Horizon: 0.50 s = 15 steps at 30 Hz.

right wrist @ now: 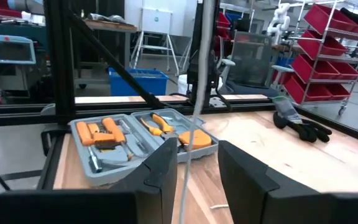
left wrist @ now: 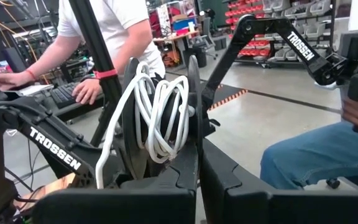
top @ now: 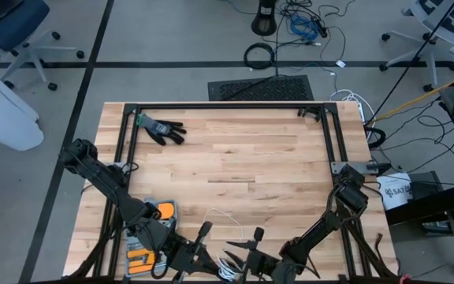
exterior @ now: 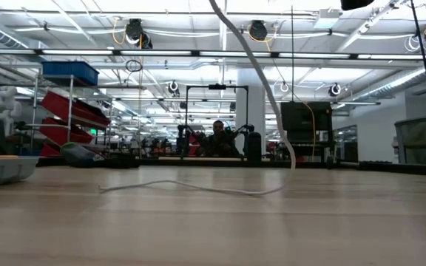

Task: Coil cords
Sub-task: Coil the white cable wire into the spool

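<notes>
A black spool (left wrist: 160, 118) with white cord wound between its two discs stands in front of my left gripper (left wrist: 199, 186), which is shut on it near the table's near edge (top: 215, 264). From the spool a strand of the cord (left wrist: 104, 162) drops away. The cord comes down to the table (exterior: 268, 89) and lies there in a loose line (exterior: 191, 188), (top: 223, 214). My right gripper (right wrist: 197, 186) is open beside the left one (top: 249, 254). A strand of the cord (right wrist: 196, 93) hangs down through the gap between its fingers. My left gripper pinches the rim of one spool disc (left wrist: 194, 149) between its two fingers. The fingers lie about level, with the spool upright beyond them and clear of the table. My right gripper has the hanging cord between its open fingers; whether a finger touches it, I cannot tell.
An open grey tool case (right wrist: 135, 140) with orange tools lies at the near left (top: 150, 237). A black glove (top: 162, 128) lies at the far left. Black frame rails (top: 227, 106) border the wooden top. People sit beyond the near edge (left wrist: 110, 37).
</notes>
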Available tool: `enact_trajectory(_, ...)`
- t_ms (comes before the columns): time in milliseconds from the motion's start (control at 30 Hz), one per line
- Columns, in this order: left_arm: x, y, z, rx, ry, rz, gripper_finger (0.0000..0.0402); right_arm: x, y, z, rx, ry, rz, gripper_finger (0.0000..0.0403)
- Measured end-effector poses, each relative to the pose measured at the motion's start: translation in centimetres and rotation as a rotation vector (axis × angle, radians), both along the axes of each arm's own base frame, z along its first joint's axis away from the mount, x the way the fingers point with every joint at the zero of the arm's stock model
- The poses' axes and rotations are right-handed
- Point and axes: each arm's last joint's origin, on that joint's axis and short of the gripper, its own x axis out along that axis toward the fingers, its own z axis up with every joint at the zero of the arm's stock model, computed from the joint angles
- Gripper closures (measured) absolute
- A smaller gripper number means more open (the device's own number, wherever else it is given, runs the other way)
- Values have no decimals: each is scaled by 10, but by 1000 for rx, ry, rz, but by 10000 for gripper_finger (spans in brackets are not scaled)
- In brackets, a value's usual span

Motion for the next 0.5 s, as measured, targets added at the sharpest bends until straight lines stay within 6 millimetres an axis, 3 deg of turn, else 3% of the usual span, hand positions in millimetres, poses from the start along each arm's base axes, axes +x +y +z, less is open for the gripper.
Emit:
enact_trajectory(167,0,0,0,0,1,0,395,5,-5,1,12,-13,8,316)
enact_trajectory(367,0,0,0,1,1,0,395,6,-5,2,14,-16,7,390)
enact_trajectory(500,0,0,0,1,1,5,395,6,-5,2,33,-23,11,398)
